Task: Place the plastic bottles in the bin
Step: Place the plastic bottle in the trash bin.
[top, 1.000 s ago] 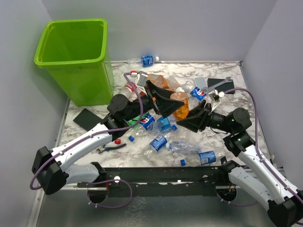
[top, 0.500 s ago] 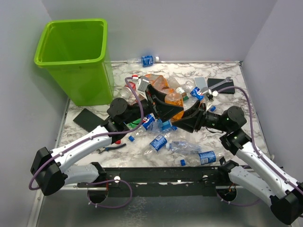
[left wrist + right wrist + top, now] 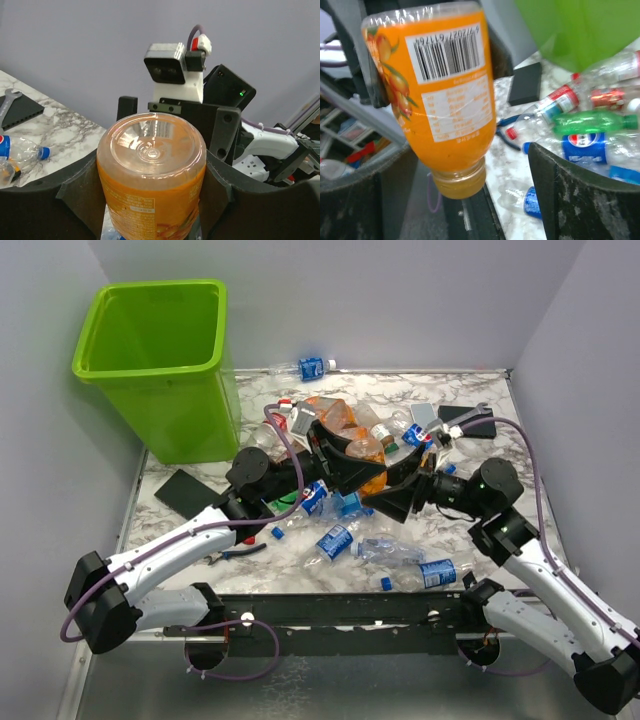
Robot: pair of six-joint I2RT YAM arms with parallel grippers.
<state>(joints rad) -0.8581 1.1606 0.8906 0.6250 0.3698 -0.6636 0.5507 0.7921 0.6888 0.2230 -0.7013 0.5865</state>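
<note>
An orange bottle hangs above the middle of the heap, cap end down. My left gripper is shut on it, with the pads pressing both sides of the orange bottle. My right gripper faces it from the right and stands open. Its fingers are wide apart on either side of the orange bottle's neck and do not touch it. Several plastic bottles lie on the marble table. The lime-green bin stands at the back left, apart from both grippers.
Blue-handled pliers lie at the front left near a flat black pad. A second black pad and a wrench are at the back right. One bottle lies alone by the back wall.
My left gripper has closed on the orange bottle. My right gripper, which held the bottle before, has opened and let go of it.
</note>
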